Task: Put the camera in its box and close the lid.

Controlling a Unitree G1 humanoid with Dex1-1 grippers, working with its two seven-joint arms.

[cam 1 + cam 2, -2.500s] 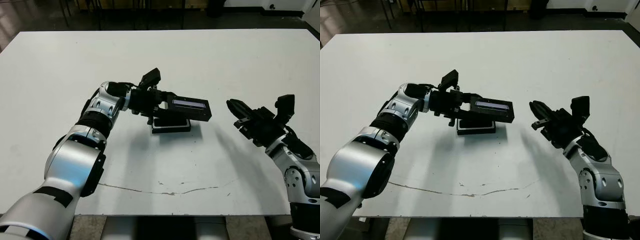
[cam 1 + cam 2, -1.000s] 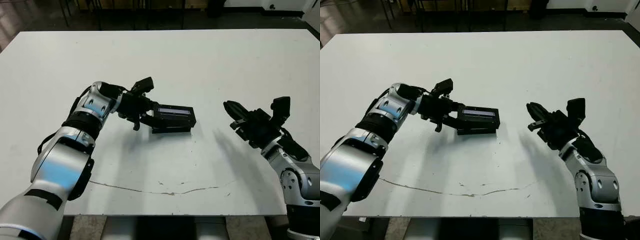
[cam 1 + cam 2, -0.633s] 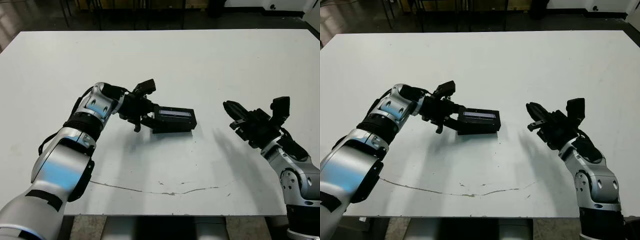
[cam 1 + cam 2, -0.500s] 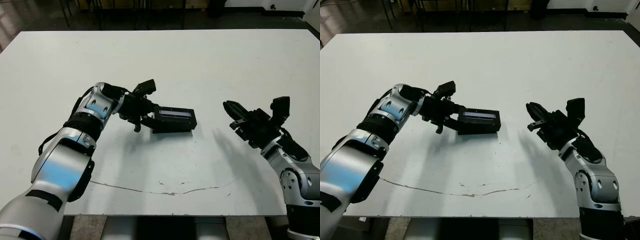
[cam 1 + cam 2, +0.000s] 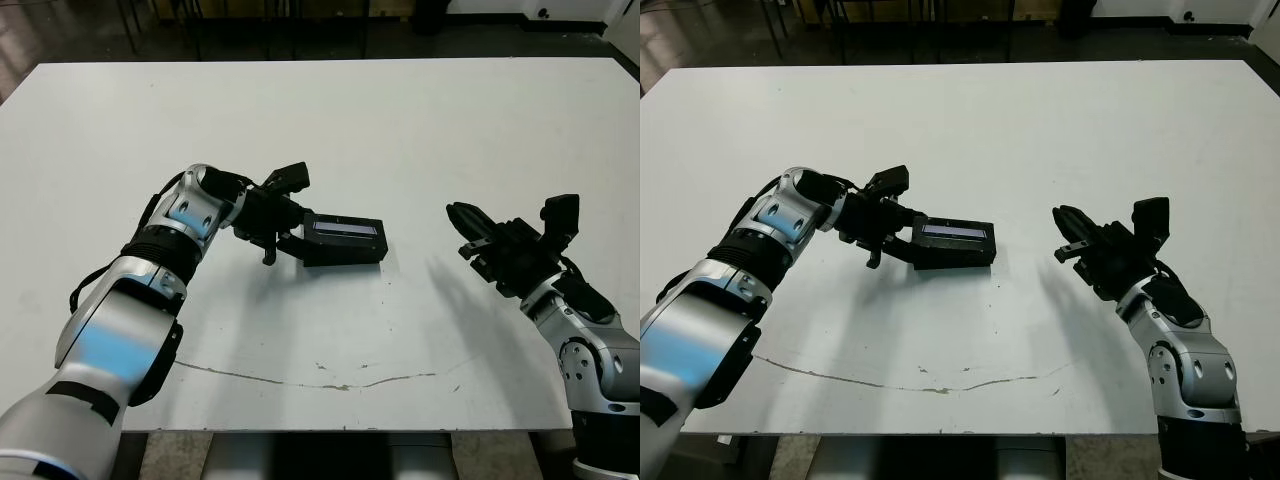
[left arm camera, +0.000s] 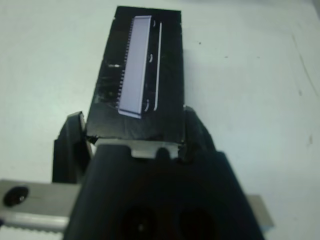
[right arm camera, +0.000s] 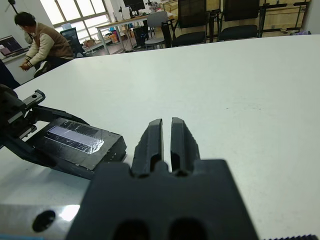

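Observation:
The lid (image 5: 345,229), a flat black cover with a pale strip on top, lies level on the table left of centre. It covers the box, and I cannot tell the box's walls from the lid's black sides. The camera is hidden. My left gripper (image 5: 298,239) is shut on the lid's left end, with one finger (image 6: 70,142) on each long side. My right gripper (image 5: 463,221) hovers over bare table to the right, well apart from the lid, its fingers (image 7: 155,137) shut with nothing between them.
Several chairs and desks stand in the room beyond the table's far edge, and a seated person (image 7: 37,42) shows there. A thin crack line (image 5: 330,384) runs across the table (image 5: 420,130) near its front edge.
The lid was held raised and tilted above the white-lined box; my left gripper has brought it down over the box and slightly left. The right arm has barely moved.

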